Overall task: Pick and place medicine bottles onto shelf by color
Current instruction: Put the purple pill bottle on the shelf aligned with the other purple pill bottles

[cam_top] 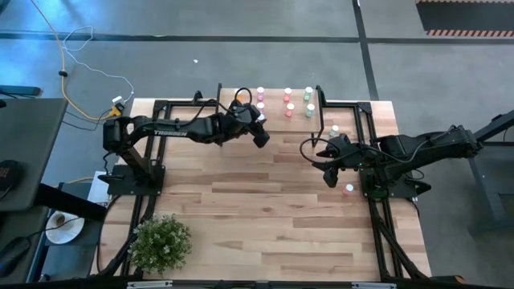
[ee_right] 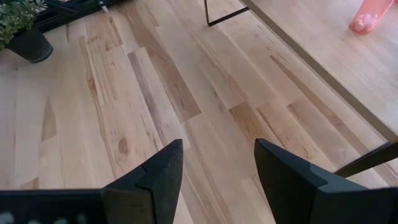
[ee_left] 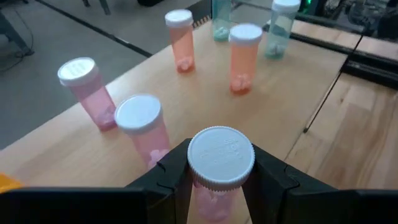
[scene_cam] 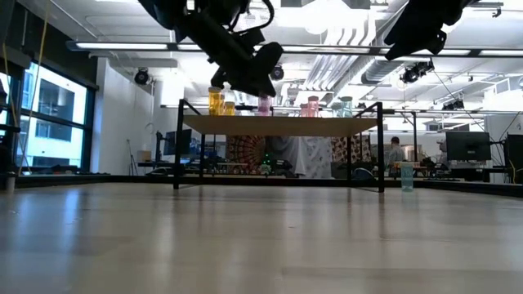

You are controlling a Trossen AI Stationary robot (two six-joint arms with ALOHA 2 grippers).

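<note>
the left pincer, arm stretched over the shelf, grips a pink bottle; the right pincer hangs open above the counter.

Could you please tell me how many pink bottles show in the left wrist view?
3: a held bottle in the left end effector, plus a near bottle and a far bottle standing on the shelf. More may be outside this view.

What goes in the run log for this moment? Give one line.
left gripper: shut on pink bottle, above shelf | right gripper: open, empty, over tabletop | pink bottle: not yet placed
</note>
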